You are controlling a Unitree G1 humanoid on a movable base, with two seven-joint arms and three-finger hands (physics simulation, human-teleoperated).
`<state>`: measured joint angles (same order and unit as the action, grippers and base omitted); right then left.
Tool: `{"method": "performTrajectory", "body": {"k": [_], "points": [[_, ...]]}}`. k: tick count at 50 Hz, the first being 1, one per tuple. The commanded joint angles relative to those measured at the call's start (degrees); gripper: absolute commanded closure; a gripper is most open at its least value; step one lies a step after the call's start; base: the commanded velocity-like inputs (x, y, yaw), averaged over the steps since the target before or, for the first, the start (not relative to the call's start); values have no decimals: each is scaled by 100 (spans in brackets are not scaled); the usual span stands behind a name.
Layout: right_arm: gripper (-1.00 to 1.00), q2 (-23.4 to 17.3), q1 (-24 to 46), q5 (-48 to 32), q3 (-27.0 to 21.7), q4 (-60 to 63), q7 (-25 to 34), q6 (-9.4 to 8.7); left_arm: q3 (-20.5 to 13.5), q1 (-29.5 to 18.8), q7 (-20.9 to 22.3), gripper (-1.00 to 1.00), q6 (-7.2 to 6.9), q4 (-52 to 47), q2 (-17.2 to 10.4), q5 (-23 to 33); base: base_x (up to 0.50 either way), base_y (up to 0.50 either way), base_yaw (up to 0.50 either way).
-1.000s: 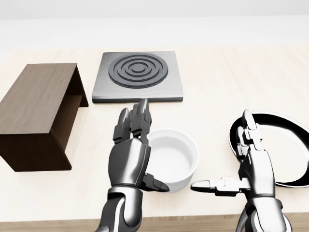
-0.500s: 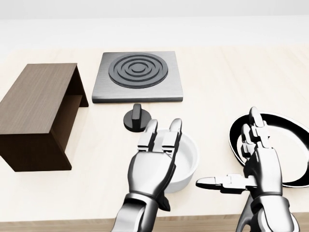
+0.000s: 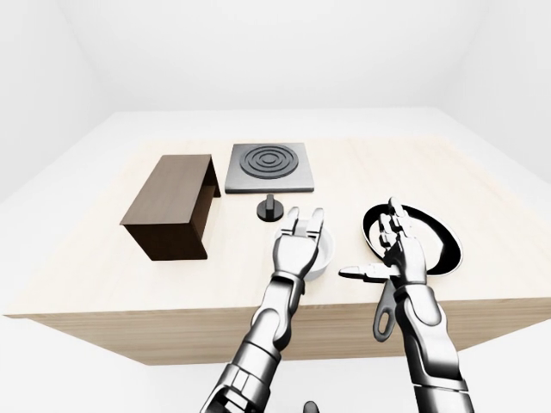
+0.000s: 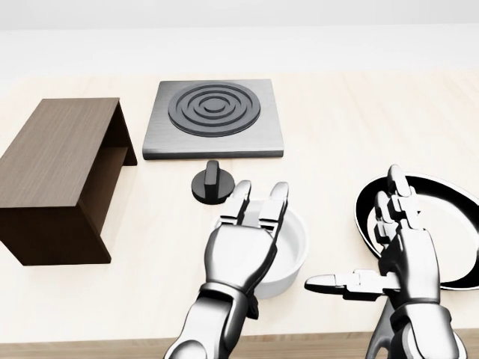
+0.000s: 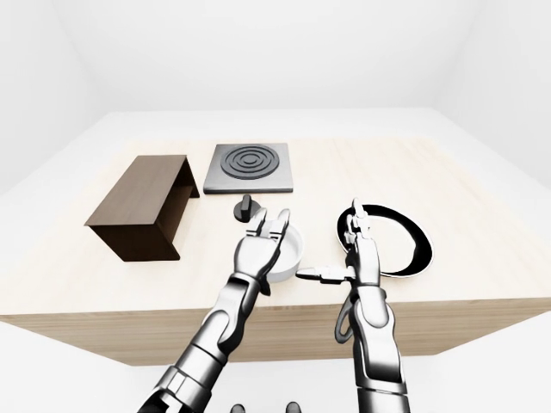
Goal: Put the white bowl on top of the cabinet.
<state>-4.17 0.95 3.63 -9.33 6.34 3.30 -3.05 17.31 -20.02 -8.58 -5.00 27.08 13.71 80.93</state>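
White bowl on table, near edge, not yet lifted. Left hand over its left rim, fingers spread, no grasp. Right hand open beside pan. Cabinet far left, top bare. Grasp, lift, placement remain.

Hotplate: I see it at the table's top middle.
Knob: just below it.
Pan: right.

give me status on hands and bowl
Left hand open over the white bowl, no grip. Right hand open beside it. Cabinet top bare; knob near bowl.
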Motion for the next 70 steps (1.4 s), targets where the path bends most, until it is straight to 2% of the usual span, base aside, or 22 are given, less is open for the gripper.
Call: {"method": "performTrajectory", "body": {"k": [1,8,16,17,31,32,33,34,35,42,60,64,70], "points": [[-100,-7,13,28,-17,-8,18,-5,-61,-149,99,-100,0,199,23,134,0,0,0],[-100,-5,16,17,2,-34,21,10,-91,-195,77,-100,0,304,17,125,0,0,0],[-100,3,19,-1,19,-62,24,31,-206,-457,-125,-100,0,881,-16,-95,0,0,0],[-100,8,-28,-10,36,15,36,3,-171,-585,-81,-100,0,1311,-16,6,0,0,0],[-100,18,-24,-26,39,-5,47,23,-177,-625,-74,-100,0,1388,-27,13,0,0,0],[-100,19,-26,-28,40,-7,47,27,-177,-625,-74,-73,0,1391,-26,13,0,0,0],[-100,20,-36,-28,42,11,50,19,-179,-627,-78,19,0,1409,-28,17,0,0,0],[-100,21,-38,-26,41,21,50,14,-181,-635,-94,62,0,1428,-31,22,0,0,0],[-100,21,-39,-25,40,23,51,12,-184,-637,-108,95,0,1434,-31,22,0,0,0],[-100,21,-35,-25,36,16,50,15,-191,-648,-180,100,0,1555,-63,49,0,0,0],[-100,25,-47,-22,34,52,48,3,-161,-649,115,100,0,1529,-92,265,0,0,0],[-100,28,-61,-19,36,67,57,3,-142,-681,473,100,0,1294,-177,520,0,0,0],[-100,31,-64,-12,40,66,72,0,-228,-718,1362,100,0,510,-385,1155,0,0,0]]}}
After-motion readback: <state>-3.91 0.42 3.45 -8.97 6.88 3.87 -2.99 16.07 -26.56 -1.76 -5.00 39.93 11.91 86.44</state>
